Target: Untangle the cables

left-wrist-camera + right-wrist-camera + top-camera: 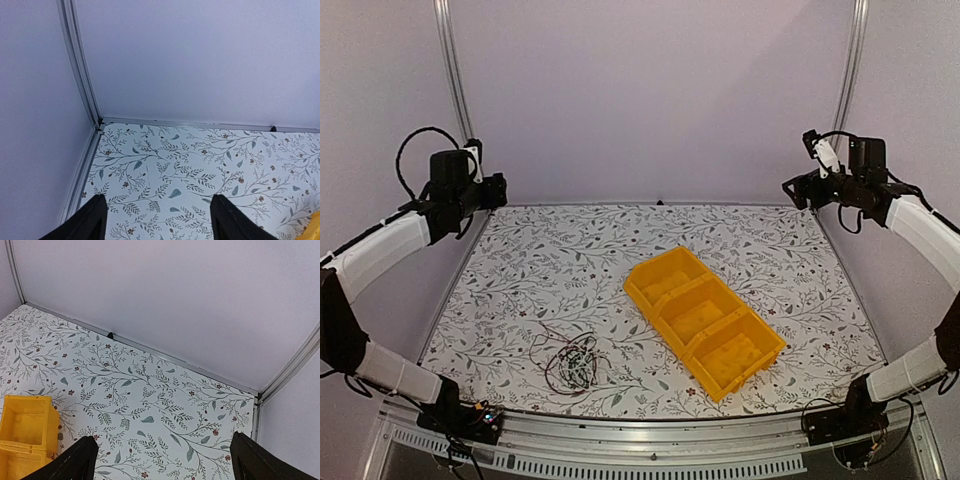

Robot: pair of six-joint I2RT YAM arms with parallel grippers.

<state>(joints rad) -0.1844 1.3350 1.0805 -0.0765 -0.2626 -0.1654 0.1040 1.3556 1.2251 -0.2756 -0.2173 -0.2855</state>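
The cables (570, 362) lie in one tangled pile of thin black, white and reddish-brown wires on the floral table (570, 260), near the front left, seen only in the top view. My left gripper (498, 190) is raised at the far left corner, well away from the pile; in the left wrist view (159, 220) its jaws stand wide apart and empty. My right gripper (792, 190) is raised at the far right corner; in the right wrist view (162, 460) its jaws are wide apart and empty.
A yellow bin with three compartments (705, 320) lies diagonally right of centre; a corner of it shows in the right wrist view (25, 435). Lilac walls and metal corner posts (450, 70) enclose the back and sides.
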